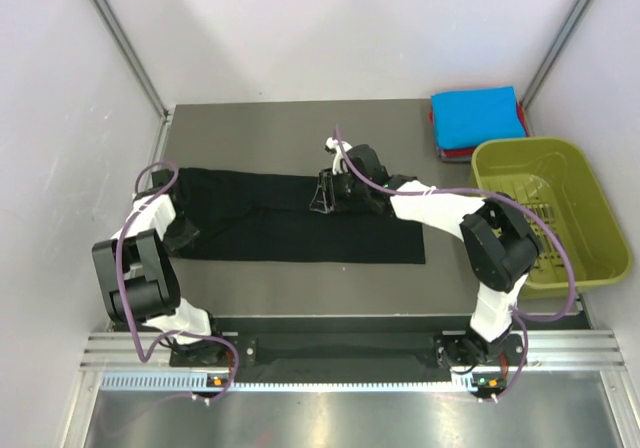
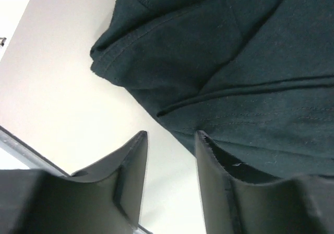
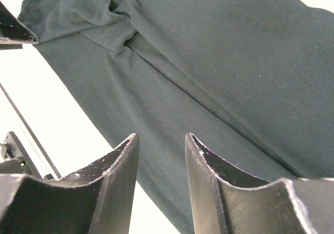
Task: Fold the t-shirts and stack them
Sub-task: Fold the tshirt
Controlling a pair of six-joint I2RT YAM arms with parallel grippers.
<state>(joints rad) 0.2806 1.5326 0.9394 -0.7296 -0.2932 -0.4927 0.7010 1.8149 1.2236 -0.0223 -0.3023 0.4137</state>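
A large black t-shirt (image 1: 290, 218) lies folded lengthwise in a long band across the table's middle. Its print is hidden. My left gripper (image 1: 183, 232) is open and empty, low at the shirt's left end; in the left wrist view (image 2: 171, 136) its jaws straddle the shirt's hem (image 2: 219, 72). My right gripper (image 1: 322, 200) is open and empty, over the shirt near the middle; in the right wrist view (image 3: 160, 137) the cloth (image 3: 209, 72) lies under its jaws. A folded bright blue shirt (image 1: 478, 116) sits on a red one (image 1: 455, 153) at the far right.
An olive-green plastic basket (image 1: 548, 213) stands at the right, just in front of the folded stack. White walls close in the table on the left, back and right. A metal rail (image 1: 340, 353) runs along the near edge.
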